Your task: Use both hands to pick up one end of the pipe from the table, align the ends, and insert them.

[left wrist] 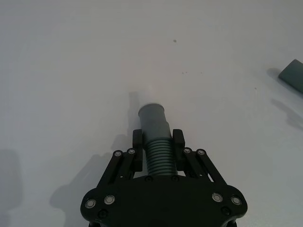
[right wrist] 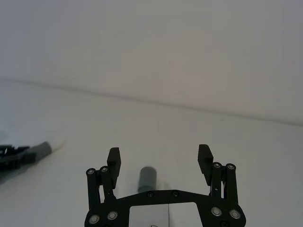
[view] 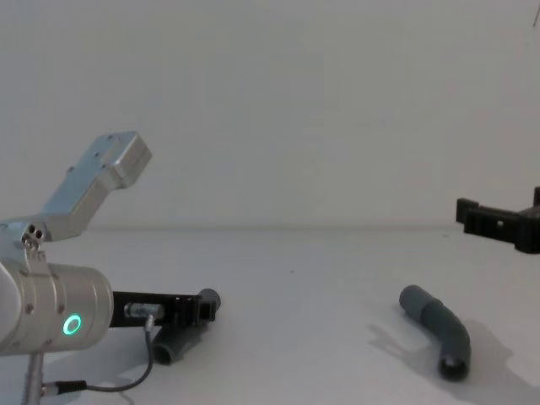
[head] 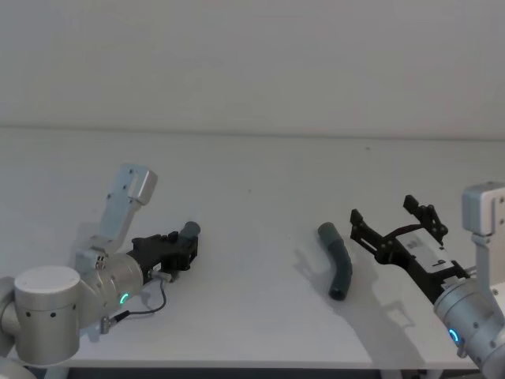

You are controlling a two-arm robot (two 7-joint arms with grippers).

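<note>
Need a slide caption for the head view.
Left gripper shut on one pipe piece; right gripper open, raised beside the other pipe piece lying on the table.

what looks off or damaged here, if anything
Nothing stands out. The left black gripper is shut on one dark grey ribbed pipe piece, holding it at its ribbed middle. The other dark grey bent pipe piece lies whole on the white-grey table, with the open right black gripper near it, not touching.
</note>
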